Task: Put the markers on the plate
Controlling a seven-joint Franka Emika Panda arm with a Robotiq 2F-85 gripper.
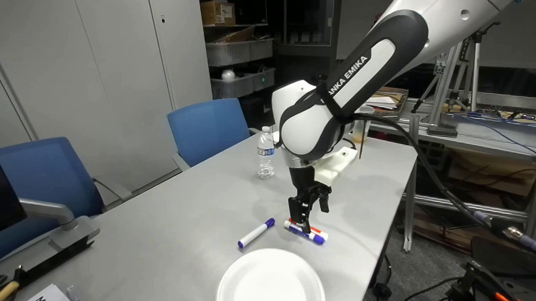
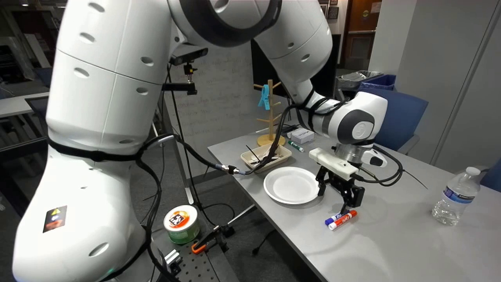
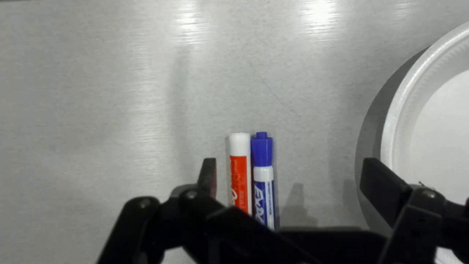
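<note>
The red-labelled marker (image 1: 322,234) and the blue-capped marker (image 1: 317,239) lie side by side on the table. In the wrist view, the red-labelled marker (image 3: 240,176) and the blue-capped marker (image 3: 262,165) show between my fingers, nearer the left finger; their lower ends are hidden. A further white marker with a blue cap (image 1: 254,234) lies apart from the pair. My gripper (image 3: 291,174) is open and empty, low over the pair, and also shows in an exterior view (image 2: 332,200). The white plate (image 1: 271,283) lies close by, bare; it also shows in the wrist view (image 3: 439,110).
A clear water bottle (image 1: 266,157) stands on the table beyond the gripper. Past the plate are a beige tray (image 2: 252,164), a green marker (image 2: 296,146), a white box (image 2: 302,136) and a wooden stand (image 2: 271,117). The table's edge runs near the plate.
</note>
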